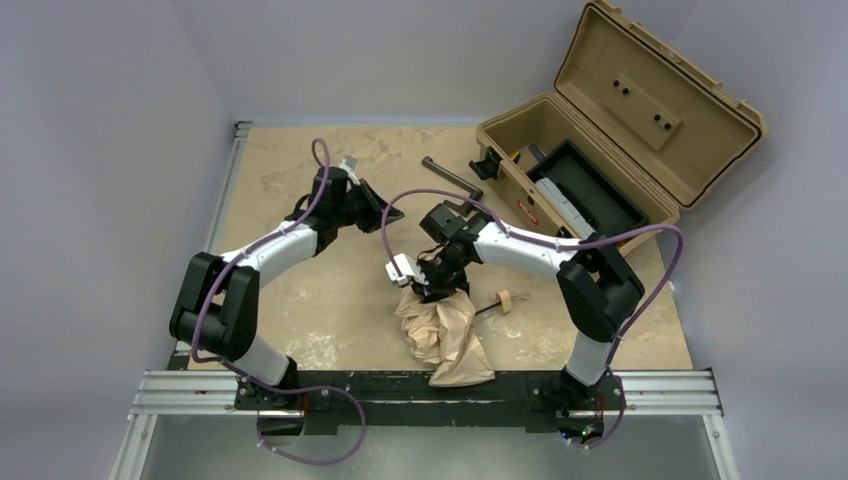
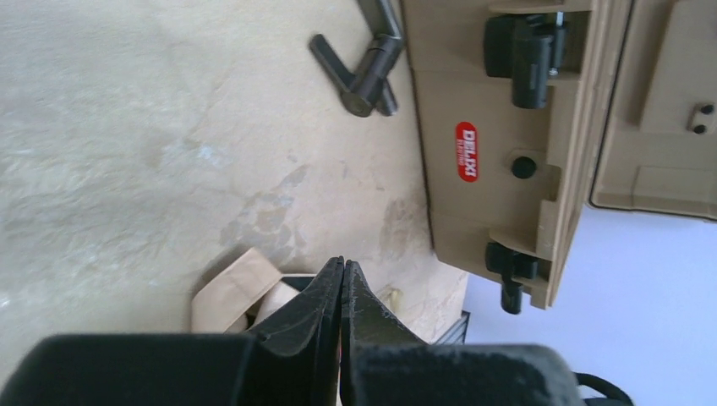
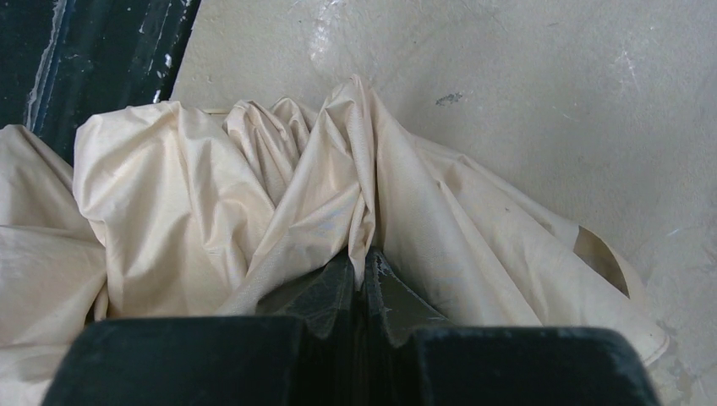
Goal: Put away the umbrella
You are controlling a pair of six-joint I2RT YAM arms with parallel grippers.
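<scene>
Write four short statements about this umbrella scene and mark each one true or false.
1. The tan case has its lid open. True.
2. The umbrella lies inside the case. False: it lies crumpled on the table, near the arms' bases.
3. The right gripper is shut on the umbrella's fabric. True.
4. The left gripper holds the dark metal bar. False: it is shut on nothing, and the bar lies on the table beside the case.
</scene>
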